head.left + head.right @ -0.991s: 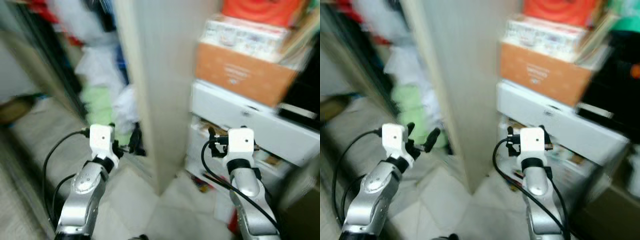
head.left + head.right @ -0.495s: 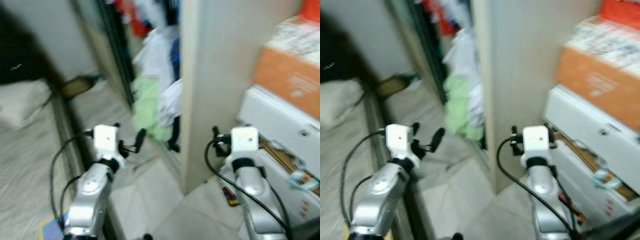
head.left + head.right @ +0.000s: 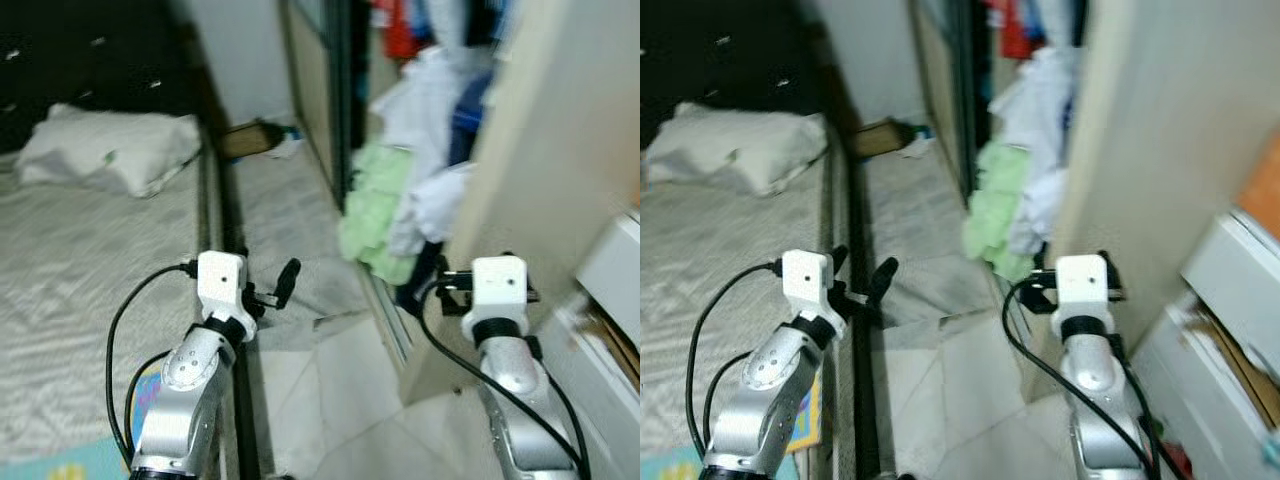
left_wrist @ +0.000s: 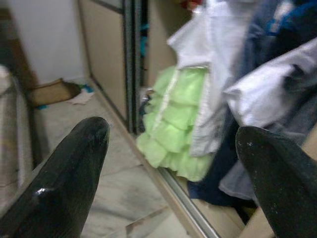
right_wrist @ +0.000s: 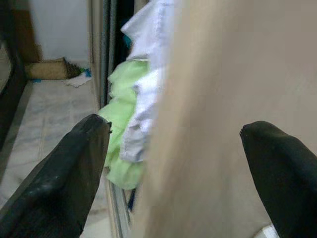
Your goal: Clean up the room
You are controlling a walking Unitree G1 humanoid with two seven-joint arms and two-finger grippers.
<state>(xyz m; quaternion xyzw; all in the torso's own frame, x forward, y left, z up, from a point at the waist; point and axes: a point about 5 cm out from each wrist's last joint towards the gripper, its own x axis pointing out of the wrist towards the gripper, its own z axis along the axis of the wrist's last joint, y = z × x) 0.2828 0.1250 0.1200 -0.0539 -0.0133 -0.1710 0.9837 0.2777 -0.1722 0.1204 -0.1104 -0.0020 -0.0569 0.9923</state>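
While both silver arms reach forward over the pale tiled floor (image 3: 330, 400), the left hand (image 4: 173, 163) has its two black fingers spread wide with nothing between them, and the right hand (image 5: 183, 163) is likewise spread wide and holds nothing. On the left of the scene lies a bed (image 3: 80, 300) with a light patterned cover, and a white pillow (image 3: 110, 150) rests at its far end against a dark headboard. Between the bed and the wardrobe runs a narrow strip of floor, and at its far end a small brownish object (image 3: 252, 138), too blurred to identify, lies near the white wall. Right of that strip, an open wardrobe (image 3: 340, 90) with a dark sliding-door frame spills clothes: a light green ruffled garment (image 4: 173, 129) hangs down to the door track, with white garments (image 4: 223, 49) and dark blue ones (image 4: 282, 25) beside and above it. A beige panel (image 5: 233, 99) stands just before the right hand, and part of a white drawer unit (image 3: 1230, 290) shows at the near right.
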